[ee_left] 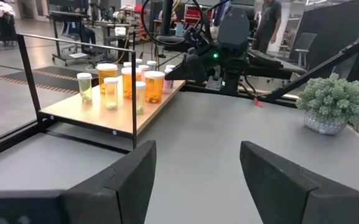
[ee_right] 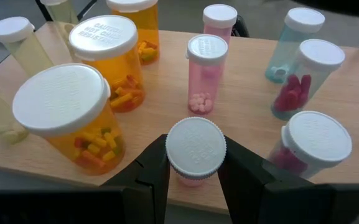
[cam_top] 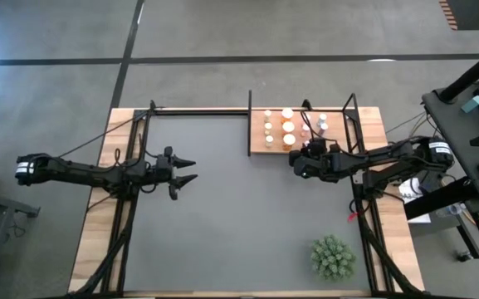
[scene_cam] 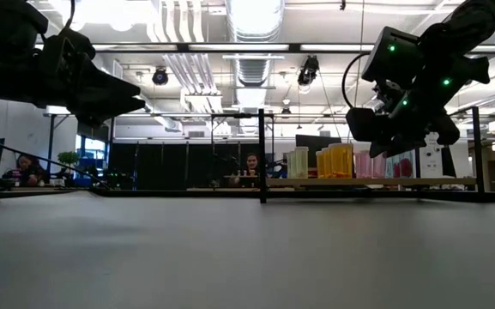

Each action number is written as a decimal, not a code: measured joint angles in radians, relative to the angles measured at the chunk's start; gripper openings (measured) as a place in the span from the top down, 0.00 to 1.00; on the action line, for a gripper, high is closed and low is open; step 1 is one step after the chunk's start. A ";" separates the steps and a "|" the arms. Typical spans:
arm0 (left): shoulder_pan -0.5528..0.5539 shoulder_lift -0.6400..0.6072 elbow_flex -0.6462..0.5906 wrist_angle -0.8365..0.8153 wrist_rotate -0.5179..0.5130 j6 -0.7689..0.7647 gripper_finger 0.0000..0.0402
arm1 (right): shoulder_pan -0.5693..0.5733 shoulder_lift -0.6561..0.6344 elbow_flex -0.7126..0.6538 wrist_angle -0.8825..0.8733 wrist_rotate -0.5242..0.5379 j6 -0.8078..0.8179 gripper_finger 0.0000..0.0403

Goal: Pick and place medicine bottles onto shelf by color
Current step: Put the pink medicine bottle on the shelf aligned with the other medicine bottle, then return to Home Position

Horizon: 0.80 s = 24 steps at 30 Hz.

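The left gripper (cam_top: 191, 170) hangs over the dark grey mat (cam_top: 239, 216), well to the left of the shelf (cam_top: 258, 145), its two fingers spread apart with nothing between them.

The shelf sits at the far edge of the mat, a wooden board with thin black posts. On it stand the medicine bottles (ee_right: 107, 59). At the shelf's left end are pale yellow-green ones (ee_left: 84, 87), then the orange bottles (ee_left: 153, 86) holding mixed capsules, then pink ones (ee_right: 206, 73), and toward the right end a pale blue-green bottle (ee_right: 294, 45) and bottles with dark red pills (ee_right: 310, 78).

The right gripper (ee_right: 195, 171) is at the shelf's near edge, its fingers closed on a small pink bottle (ee_right: 195, 150) just below the white cap. Whether that bottle's base touches the board cannot be told.

A green spiky plant (cam_top: 332, 257) stands on the mat well in front of the shelf, to the right.
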 joint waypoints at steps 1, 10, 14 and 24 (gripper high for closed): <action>0.000 0.000 0.000 0.001 0.000 0.000 0.46 | 0.000 0.000 0.000 0.000 0.000 0.000 0.73; 0.000 0.001 0.000 0.001 0.000 0.000 0.46 | 0.000 0.000 0.000 0.004 -0.016 -0.001 0.64; 0.000 0.002 0.000 0.000 0.000 0.000 0.46 | 0.000 0.000 0.000 0.006 -0.016 -0.018 0.57; 0.000 0.000 0.000 0.000 0.000 0.000 0.46 | 0.000 -0.053 0.000 -0.015 -0.171 -0.039 0.47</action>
